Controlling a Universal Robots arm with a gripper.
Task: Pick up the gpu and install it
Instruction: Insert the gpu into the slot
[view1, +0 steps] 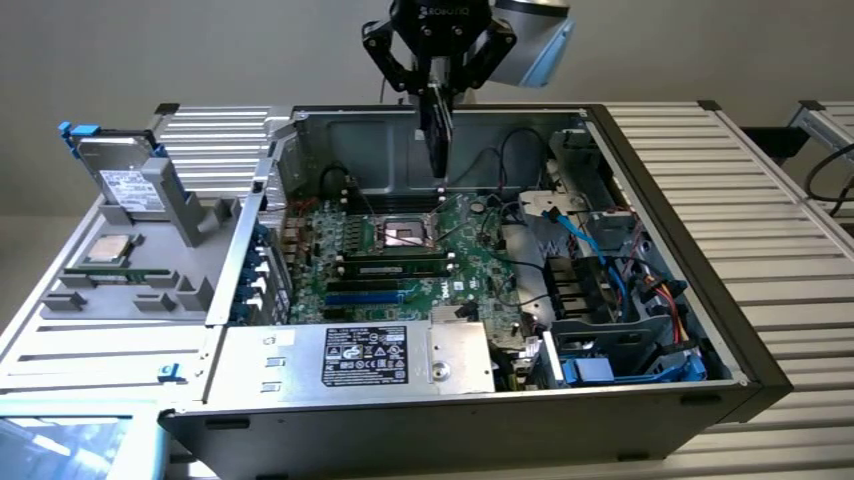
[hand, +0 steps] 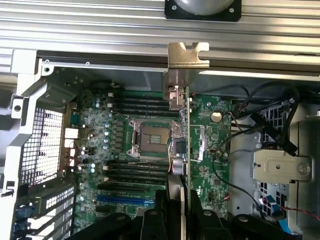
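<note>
Exterior view | pincer (view1: 438, 88) holds gpu (view1: 438, 145) above motherboard (view1: 400, 265) | cables (view1: 583, 245) beside

One open computer case (view1: 387, 150), one motherboard (view1: 470, 272), one graphics card (view1: 438, 135), one power supply (view1: 360, 355), one hard drive (view1: 127, 185), one loose processor chip (view1: 107, 248), one memory stick (view1: 394, 268), one processor socket (view1: 404, 236), one grey tray (view1: 80, 292).
</note>
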